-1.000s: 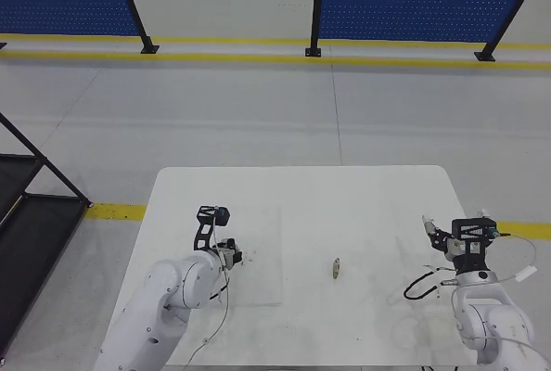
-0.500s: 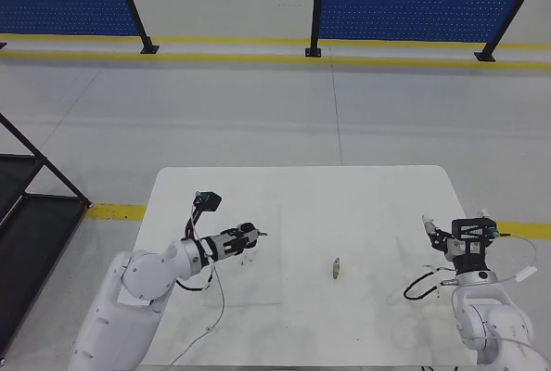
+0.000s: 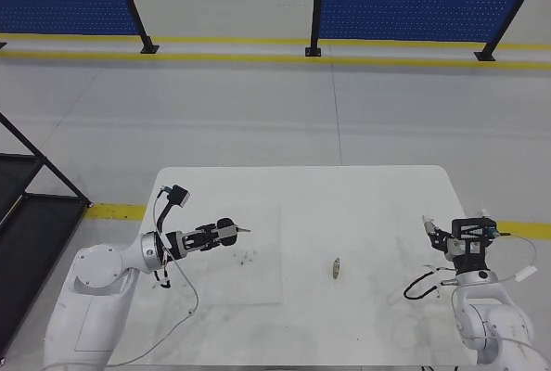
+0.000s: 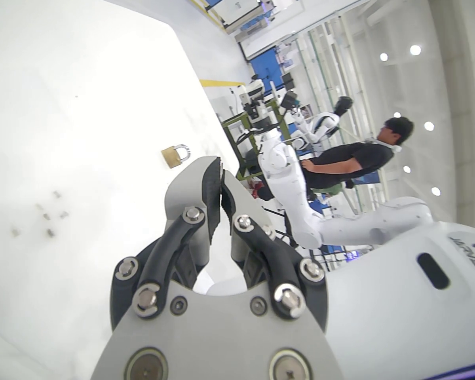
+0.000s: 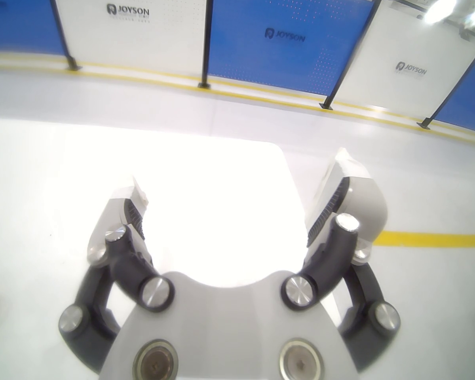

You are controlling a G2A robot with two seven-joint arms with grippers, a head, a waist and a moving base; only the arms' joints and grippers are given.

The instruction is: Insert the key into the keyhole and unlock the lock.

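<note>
The left claw (image 3: 227, 229) hangs closed above the surface (image 3: 368, 204), apparently pinching the key (image 3: 244, 229). The right claw (image 5: 225, 203) sits open. The padlock (image 3: 336, 269) lies well apart, so insertion and unlocking are not yet done.

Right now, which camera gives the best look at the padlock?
The left wrist view: the padlock shows its brass body and shackle clearly. The top view shows it as a tiny speck; the right wrist view faces the barriers.

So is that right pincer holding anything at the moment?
No, the right pincer is wide open, with only the bare table showing in its gap.
</note>
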